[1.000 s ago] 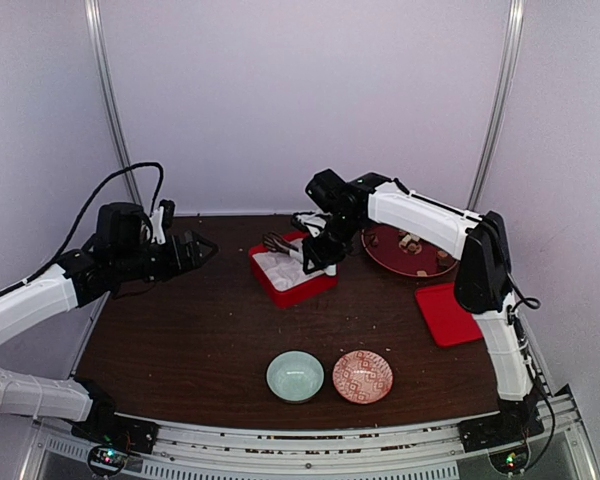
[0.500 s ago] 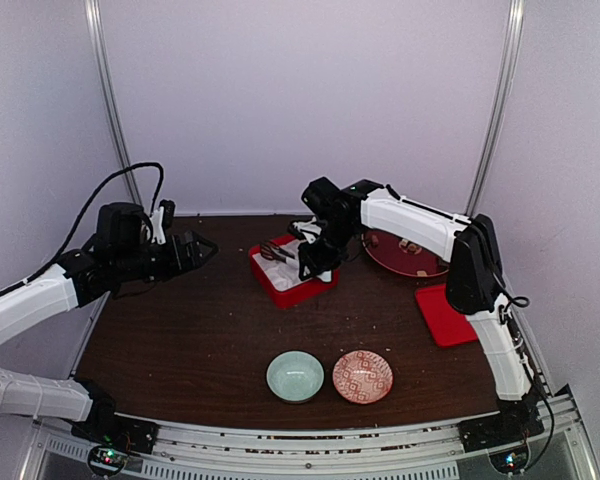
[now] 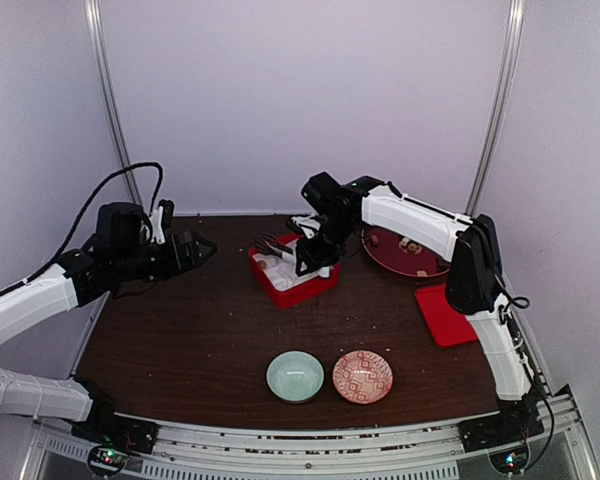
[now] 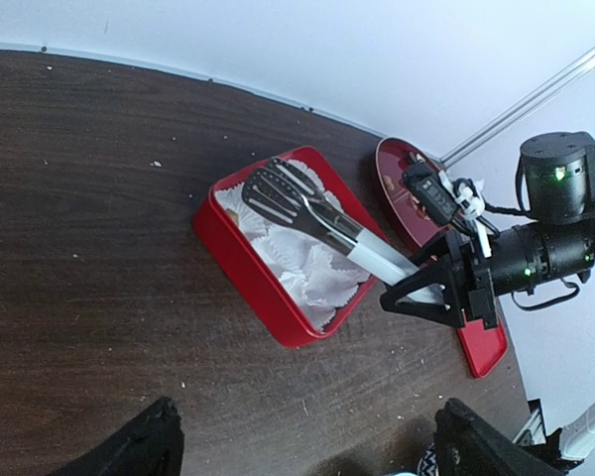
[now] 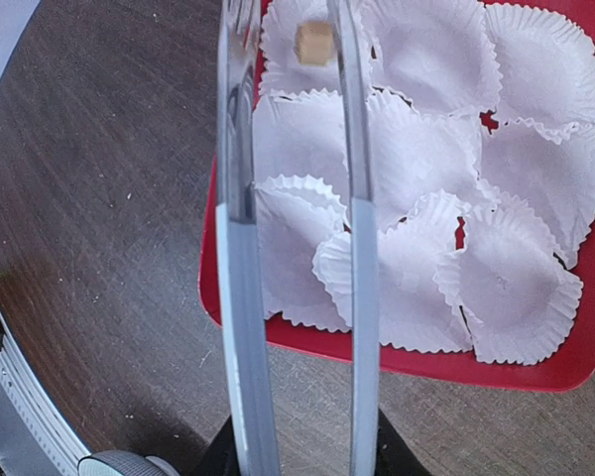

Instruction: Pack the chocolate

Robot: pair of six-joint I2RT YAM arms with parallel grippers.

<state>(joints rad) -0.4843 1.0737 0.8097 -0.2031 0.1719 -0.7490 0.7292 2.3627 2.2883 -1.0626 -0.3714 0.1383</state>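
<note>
One tan chocolate cube (image 5: pixel 314 42) sits in a paper cup (image 5: pixel 288 64) toward 9 o'clock in the red box (image 5: pixel 426 364), beneath the tongs (image 5: pixel 240 258) gripped by the right fingers (image 4: pixel 473 293), left fingers (image 4: pixel 129 451) wide and empty; it looks light, firm, scuffable, so pinch its flat sides gently.

A dark brown wooden table (image 3: pixel 200 330) fills the booth from side to side, with pale crumbs dotted across its top. Behind it stands a plain white back wall (image 3: pixel 300 100). A left panel (image 3: pixel 30 150) and a right panel (image 3: pixel 580 150) close in, and slim silver posts (image 3: pixel 105 110) mark the two rear corners. A slotted metal rail (image 3: pixel 330 440) runs along the near edge. The light is soft, even and faintly lilac, with hardly a shadow anywhere.
</note>
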